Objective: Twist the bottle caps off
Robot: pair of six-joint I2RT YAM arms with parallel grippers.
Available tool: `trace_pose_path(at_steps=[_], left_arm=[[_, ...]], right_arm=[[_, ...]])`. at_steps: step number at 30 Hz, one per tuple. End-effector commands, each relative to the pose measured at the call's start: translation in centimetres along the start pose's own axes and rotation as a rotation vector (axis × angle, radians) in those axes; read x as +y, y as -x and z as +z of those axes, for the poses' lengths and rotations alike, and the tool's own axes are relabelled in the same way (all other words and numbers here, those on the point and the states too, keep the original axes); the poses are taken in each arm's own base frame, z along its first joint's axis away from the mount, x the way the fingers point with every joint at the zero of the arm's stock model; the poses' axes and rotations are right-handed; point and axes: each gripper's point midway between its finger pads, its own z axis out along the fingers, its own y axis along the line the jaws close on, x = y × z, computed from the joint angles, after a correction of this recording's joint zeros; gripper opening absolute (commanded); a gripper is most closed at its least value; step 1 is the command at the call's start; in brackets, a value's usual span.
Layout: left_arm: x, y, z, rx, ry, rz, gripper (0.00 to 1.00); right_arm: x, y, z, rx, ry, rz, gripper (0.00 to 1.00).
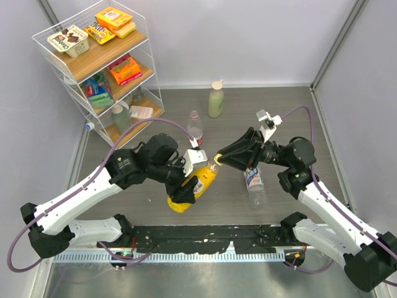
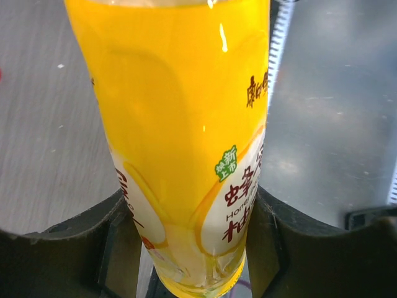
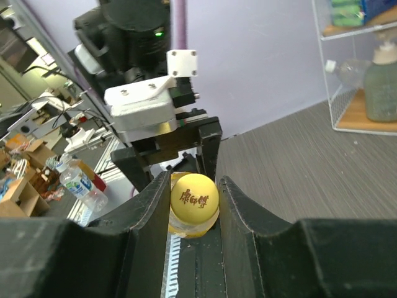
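My left gripper [image 1: 191, 181] is shut on the body of a yellow drink bottle [image 1: 200, 183] and holds it tilted above the table, neck towards the right. In the left wrist view the bottle [image 2: 186, 124] fills the frame between both fingers [image 2: 118, 239]. My right gripper [image 3: 193, 189] is shut on the bottle's yellow cap [image 3: 194, 198], which also shows in the top view [image 1: 218, 159]. A clear bottle with a red label [image 1: 194, 115] stands behind. A clear bottle [image 1: 254, 181] lies under my right arm, its cap hidden.
A pale green bottle with a beige cap [image 1: 216, 99] stands at the back centre. A white wire shelf [image 1: 99, 62] with snack boxes and bottles fills the back left corner. Grey walls enclose the table on the left and right.
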Motion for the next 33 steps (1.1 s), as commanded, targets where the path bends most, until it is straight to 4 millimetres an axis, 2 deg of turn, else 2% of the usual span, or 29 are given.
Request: trace_pose_path(at_steps=[1, 10, 13, 15, 19, 20, 21, 23, 24, 25, 27, 29, 33], left_arm=[[-4.9, 4.8, -2.5, -0.198, -0.228, 0.122, 0.0], [-10.4, 6.2, -5.3, -0.249, -0.544, 0.147, 0.0], [-10.8, 6.3, -5.6, -0.252, -0.563, 0.151, 0.0], [-10.4, 6.3, -5.4, -0.258, -0.533, 0.151, 0.0], [-9.2, 5.8, -4.5, -0.24, -0.469, 0.129, 0.0], [-9.0, 5.6, -4.3, -0.232, -0.458, 0.124, 0.0], [-8.7, 5.5, -4.1, -0.224, -0.441, 0.117, 0.0], [-8.1, 5.1, -3.6, -0.202, -0.416, 0.099, 0.0], [-8.0, 4.9, -3.4, -0.191, -0.409, 0.093, 0.0], [-7.7, 4.8, -3.1, -0.183, -0.398, 0.086, 0.0], [-7.3, 4.4, -2.6, -0.164, -0.381, 0.071, 0.0], [-6.7, 4.0, -2.1, -0.141, -0.357, 0.057, 0.0], [-5.1, 3.0, -1.3, -0.106, -0.272, 0.046, 0.0]], right_arm=[[3.8, 0.0, -0.6, 0.033, 0.143, -0.092, 0.02], [5.7, 0.2, -1.3, 0.043, 0.202, -0.148, 0.02], [6.1, 0.3, -1.5, 0.039, 0.21, -0.164, 0.02], [6.1, 0.3, -1.5, 0.034, 0.204, -0.165, 0.08], [5.9, 0.7, -1.4, 0.018, 0.182, -0.163, 0.25], [5.8, 0.9, -1.3, 0.012, 0.173, -0.166, 0.35], [5.7, 0.9, -1.3, 0.01, 0.167, -0.164, 0.4], [5.7, 1.1, -1.3, 0.004, 0.159, -0.17, 0.66], [5.6, 1.2, -1.3, 0.0, 0.153, -0.17, 0.71], [5.7, 1.3, -1.3, -0.004, 0.156, -0.173, 0.81], [5.9, 1.5, -1.3, -0.013, 0.154, -0.181, 0.94], [5.9, 1.8, -1.4, -0.024, 0.145, -0.184, 1.0], [5.9, 2.5, -1.4, -0.055, 0.12, -0.2, 1.0]])
